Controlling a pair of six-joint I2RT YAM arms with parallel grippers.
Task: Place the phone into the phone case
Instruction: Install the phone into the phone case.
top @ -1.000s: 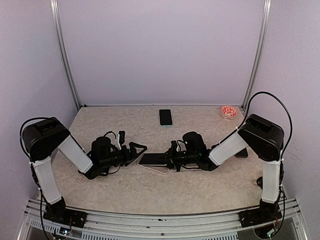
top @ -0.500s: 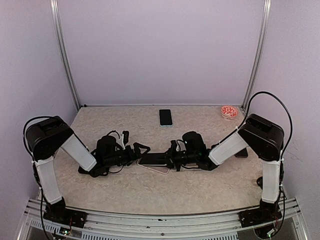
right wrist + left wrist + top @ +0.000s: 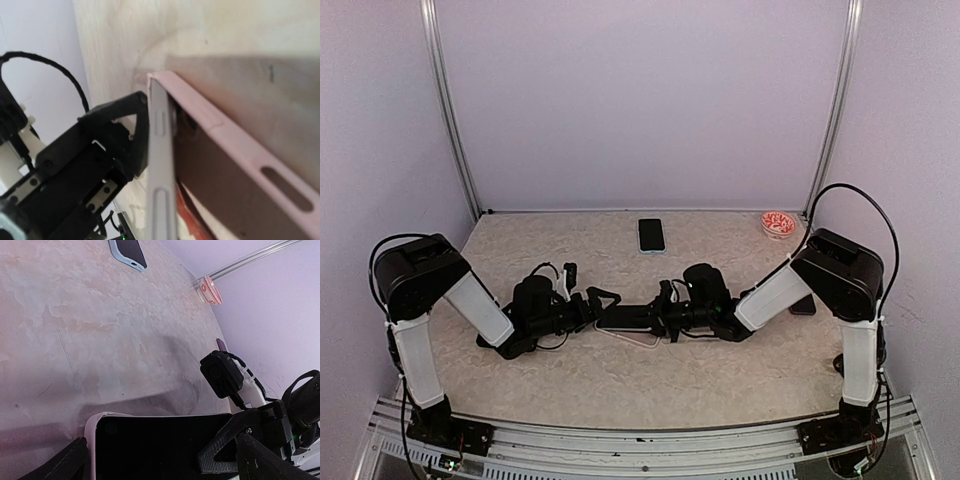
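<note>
The dark phone (image 3: 630, 317) lies tilted over the pale pink case (image 3: 634, 336) at the table's middle. My right gripper (image 3: 666, 318) is shut on the phone's right end. In the right wrist view the phone's grey edge (image 3: 162, 165) stands above the case's rim (image 3: 225, 145), with its far corner tucked in. My left gripper (image 3: 600, 303) is open at the left end of phone and case. In the left wrist view its fingers (image 3: 65, 465) straddle the black screen (image 3: 160, 440) and the case's corner (image 3: 90, 432).
A second phone in a light blue case (image 3: 651, 235) lies at the back centre. A red-and-white bowl (image 3: 779, 223) sits at the back right corner. A small dark object (image 3: 804, 306) lies by the right arm. Walls close in the table's sides and back.
My left gripper has moved right, from a short way off up to the left end of the phone and case. The right gripper and the phone have shifted slightly left.
</note>
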